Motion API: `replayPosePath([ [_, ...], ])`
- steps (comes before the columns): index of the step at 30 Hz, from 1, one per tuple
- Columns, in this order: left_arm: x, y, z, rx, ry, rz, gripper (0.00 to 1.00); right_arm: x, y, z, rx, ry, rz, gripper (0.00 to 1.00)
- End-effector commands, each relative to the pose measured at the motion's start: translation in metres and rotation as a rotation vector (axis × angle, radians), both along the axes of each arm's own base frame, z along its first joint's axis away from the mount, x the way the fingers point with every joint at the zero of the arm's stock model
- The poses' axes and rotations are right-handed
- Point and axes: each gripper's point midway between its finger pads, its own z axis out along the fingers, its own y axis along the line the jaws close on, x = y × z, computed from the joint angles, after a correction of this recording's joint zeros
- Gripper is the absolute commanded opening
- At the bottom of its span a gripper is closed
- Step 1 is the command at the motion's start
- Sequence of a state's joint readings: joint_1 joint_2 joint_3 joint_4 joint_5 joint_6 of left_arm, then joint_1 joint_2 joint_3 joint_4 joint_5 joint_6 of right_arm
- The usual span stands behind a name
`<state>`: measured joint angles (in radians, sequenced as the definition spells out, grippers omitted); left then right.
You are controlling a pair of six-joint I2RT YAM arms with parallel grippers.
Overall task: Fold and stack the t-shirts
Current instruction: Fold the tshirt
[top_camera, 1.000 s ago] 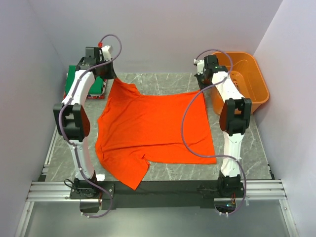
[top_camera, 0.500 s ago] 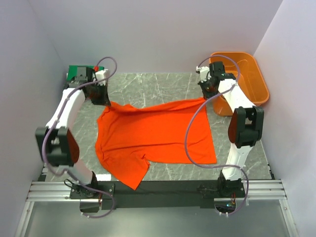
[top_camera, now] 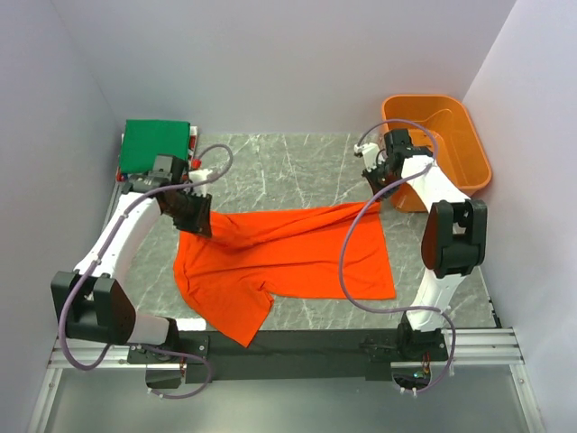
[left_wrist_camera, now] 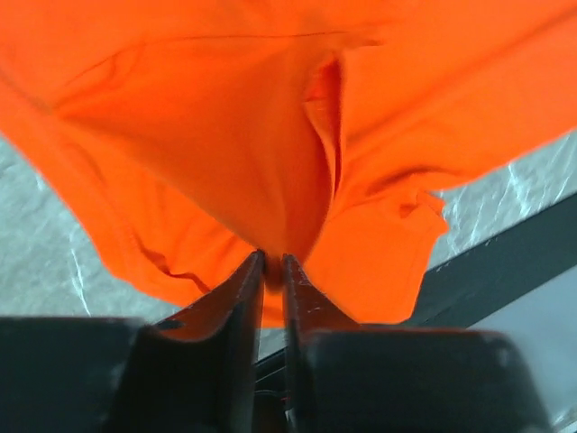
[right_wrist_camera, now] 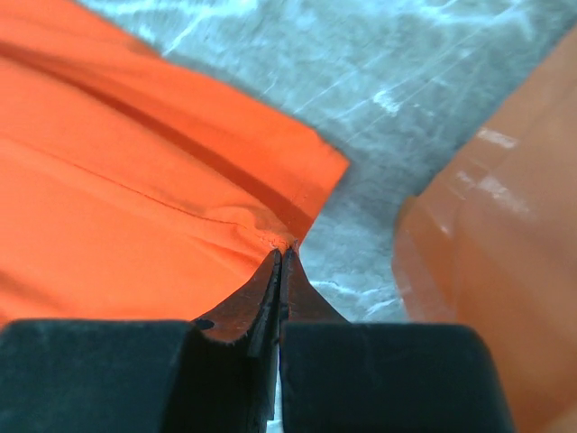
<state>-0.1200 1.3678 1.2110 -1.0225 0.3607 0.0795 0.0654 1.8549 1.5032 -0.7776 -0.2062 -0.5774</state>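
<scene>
Nearest the arm bases, one short sleeve of the orange-red t-shirt (top_camera: 279, 262) is seen lying flat. Its tip points toward the dark rail (top_camera: 306, 343) at the near edge of the worktop (top_camera: 297, 158). Beyond the sleeve, the body of the shirt is spread flat across the middle of the worktop, with its near right corner squared off.

Farther back, the shirt's far edge is raised off the marble and gathered into a creased ridge. This ridge is strung between the two arms.

At the ridge's left end the left fingers (top_camera: 193, 213) are noted. In the left wrist view the left fingers (left_wrist_camera: 236, 302) stand only a narrow slit apart. A pinch of orange cloth is caught in the slit, and the fabric hangs from it in loose folds above the worktop.

At the ridge's right end the right fingers (top_camera: 380, 180) are noted, just beside the orange basket (top_camera: 469, 135). In the right wrist view the right fingers (right_wrist_camera: 257, 307) are pressed tight together, and the hemmed corner of the shirt is nipped at their tips. The basket wall is seen close on the right.

Farthest back, a green folded t-shirt (top_camera: 155, 146) is laid flat in the far-left corner, apart from the orange-red one. The orange basket is set in the far-right corner.
</scene>
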Motion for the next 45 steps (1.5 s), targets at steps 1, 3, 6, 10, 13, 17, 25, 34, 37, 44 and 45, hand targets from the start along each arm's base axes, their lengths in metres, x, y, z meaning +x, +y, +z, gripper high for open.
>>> replayPosePath([
  [1, -0.001, -0.002, 0.0, 0.037, 0.005, -0.064, 0.33, -0.01, 0.0, -0.003, -0.008, 0.053, 0.111, 0.0],
  [3, -0.004, 0.006, -0.003, 0.081, 0.048, -0.102, 0.34, -0.022, 0.003, -0.001, 0.007, 0.116, 0.149, 0.13],
  [6, 0.016, 0.026, 0.0, 0.078, 0.03, -0.045, 0.39, -0.031, 0.006, 0.011, 0.03, 0.127, 0.201, 0.4],
  [10, 0.065, 0.05, 0.005, 0.075, -0.027, 0.031, 0.41, -0.027, 0.015, 0.026, 0.076, 0.115, 0.213, 0.43],
  [13, 0.099, 0.059, -0.004, 0.098, -0.04, 0.053, 0.43, 0.003, 0.006, 0.025, 0.023, 0.074, 0.1, 0.41],
  [17, 0.124, 0.063, -0.031, 0.048, 0.032, 0.123, 0.43, 0.026, -0.007, -0.001, -0.036, 0.131, -0.06, 0.39],
  [25, 0.138, 0.072, -0.068, -0.062, 0.121, 0.224, 0.42, 0.033, -0.003, -0.022, -0.049, 0.146, -0.099, 0.46],
  [34, 0.138, 0.068, -0.091, -0.086, 0.168, 0.25, 0.43, 0.017, 0.007, -0.039, -0.099, 0.147, 0.08, 0.47],
  [37, 0.137, 0.067, -0.094, -0.096, 0.171, 0.257, 0.43, 0.024, 0.006, -0.041, -0.138, 0.104, 0.095, 0.47],
  [44, 0.143, 0.061, -0.099, -0.137, 0.174, 0.271, 0.41, 0.035, -0.003, -0.062, -0.2, 0.105, 0.12, 0.46],
  [45, 0.144, 0.06, -0.099, -0.141, 0.174, 0.268, 0.4, 0.036, -0.003, -0.062, -0.202, 0.103, 0.131, 0.46],
])
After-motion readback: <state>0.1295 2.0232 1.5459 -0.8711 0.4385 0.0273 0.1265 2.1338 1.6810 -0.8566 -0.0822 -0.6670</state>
